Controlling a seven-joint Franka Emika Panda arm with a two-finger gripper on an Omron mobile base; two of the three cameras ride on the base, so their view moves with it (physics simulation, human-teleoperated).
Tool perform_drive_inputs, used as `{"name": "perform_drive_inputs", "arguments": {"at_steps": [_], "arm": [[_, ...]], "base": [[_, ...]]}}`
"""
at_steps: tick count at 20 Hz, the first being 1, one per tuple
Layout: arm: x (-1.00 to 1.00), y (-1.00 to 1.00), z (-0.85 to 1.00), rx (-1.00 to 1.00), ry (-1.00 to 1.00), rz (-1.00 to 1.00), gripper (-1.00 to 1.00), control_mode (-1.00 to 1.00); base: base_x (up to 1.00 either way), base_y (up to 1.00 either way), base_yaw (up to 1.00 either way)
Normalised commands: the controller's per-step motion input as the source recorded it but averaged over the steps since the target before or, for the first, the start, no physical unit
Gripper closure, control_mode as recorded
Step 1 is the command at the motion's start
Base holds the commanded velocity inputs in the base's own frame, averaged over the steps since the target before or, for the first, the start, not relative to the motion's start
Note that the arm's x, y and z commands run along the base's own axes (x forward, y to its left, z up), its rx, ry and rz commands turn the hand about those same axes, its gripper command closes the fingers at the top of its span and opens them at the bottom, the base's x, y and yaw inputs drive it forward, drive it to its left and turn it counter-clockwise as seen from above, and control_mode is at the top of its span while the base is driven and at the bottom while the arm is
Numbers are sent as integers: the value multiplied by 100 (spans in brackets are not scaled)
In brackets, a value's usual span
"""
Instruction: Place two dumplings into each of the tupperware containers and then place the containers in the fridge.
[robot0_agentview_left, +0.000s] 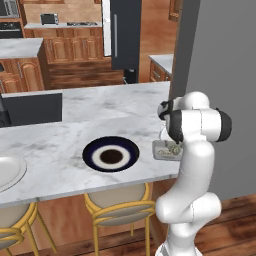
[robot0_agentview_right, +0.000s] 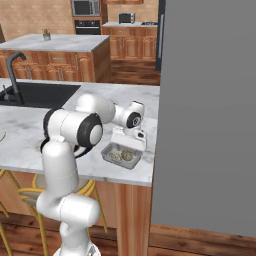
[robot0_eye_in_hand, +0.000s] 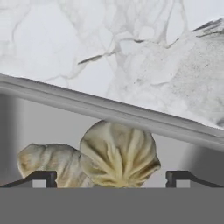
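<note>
I am holding my pincer (robot0_eye_in_hand: 112, 177) low over a container (robot0_agentview_right: 121, 155) that is sitting on the marble counter (robot0_agentview_left: 60, 145), near the counter's right end, just beside a tall grey wall (robot0_agentview_right: 210, 115). My two tips are standing wide apart, one at each side of the hand view, and nothing is between them that they are pressing, so the pincer is released.

Inside the container two dumplings are lying. In the hand view the bigger-looking dumpling (robot0_eye_in_hand: 118, 153) is sitting in the middle, with its pleats on top, and the second dumpling (robot0_eye_in_hand: 50, 162) is touching it on the left. Behind them the grey rim (robot0_eye_in_hand: 109, 109) of the container is running across the view, and beyond it the marble is showing. In the right base view I am also seeing the two pale lumps inside the tray, under my hand.

In the left base view the container (robot0_agentview_left: 164, 150) is partly hidden behind my arm. To its left, well apart, a dark plate (robot0_agentview_left: 111, 154) with a white ring is lying on the counter, and a white plate (robot0_agentview_left: 7, 172) is showing at the left edge. A black sink (robot0_agentview_right: 37, 95) with a faucet (robot0_agentview_right: 14, 70) is set in the counter farther back.

The fridge (robot0_agentview_left: 125, 32) is standing far away across the room, dark, with its grey handle (robot0_agentview_left: 115, 35), and its door is standing open.
</note>
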Motion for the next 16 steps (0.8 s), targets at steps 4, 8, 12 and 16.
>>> {"name": "perform_drive_inputs", "arguments": {"at_steps": [4,8,12,16], "arm": [[-1,14,29,0,-7,0,-100,-100],[0,58,0,0,-14,0,-100,-100],[0,74,2,0,-14,0,-100,-100],[0,69,0,-1,-9,0,-100,-100]], "base": [[0,0,0],[0,0,0],[0,0,0],[0,0,0]]}}
